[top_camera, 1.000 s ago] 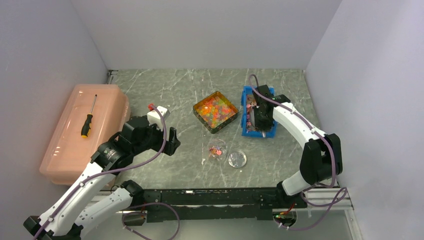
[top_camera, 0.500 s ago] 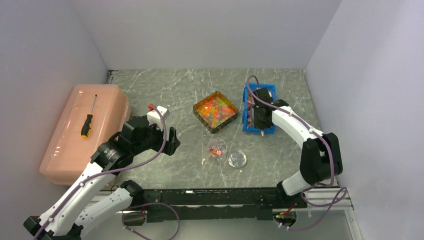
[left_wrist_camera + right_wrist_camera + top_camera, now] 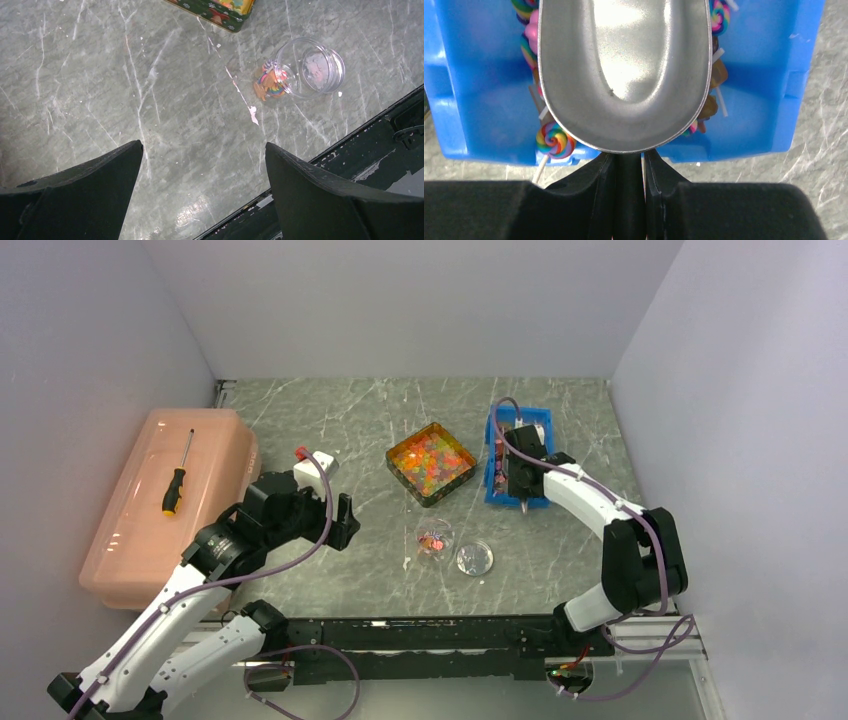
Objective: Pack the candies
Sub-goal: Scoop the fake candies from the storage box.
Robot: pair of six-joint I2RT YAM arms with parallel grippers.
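The candies (image 3: 430, 457) are tiny orange, yellow, red and green pieces filling a square green tin (image 3: 461, 477) at mid-table. My right gripper (image 3: 628, 156) is shut on the dark handle of a metal scoop (image 3: 624, 70), whose empty bowl hangs over a blue bin (image 3: 479, 95) of swirl lollipops (image 3: 555, 140). In the top view, the right gripper (image 3: 524, 480) sits at the bin's (image 3: 541, 418) near end. My left gripper (image 3: 202, 147) hangs open over bare table. A small clear jar (image 3: 311, 67) with a few lollipops stands ahead of it.
The jar (image 3: 434, 538) and its round lid (image 3: 474, 559) sit near the front, between the arms. A pink lidded box (image 3: 150, 510) with a screwdriver (image 3: 177, 480) on top fills the left side. Walls close in the left, back and right.
The right arm has drawn slightly back toward the near side over the blue bin, scoop still held. The left arm has not moved.
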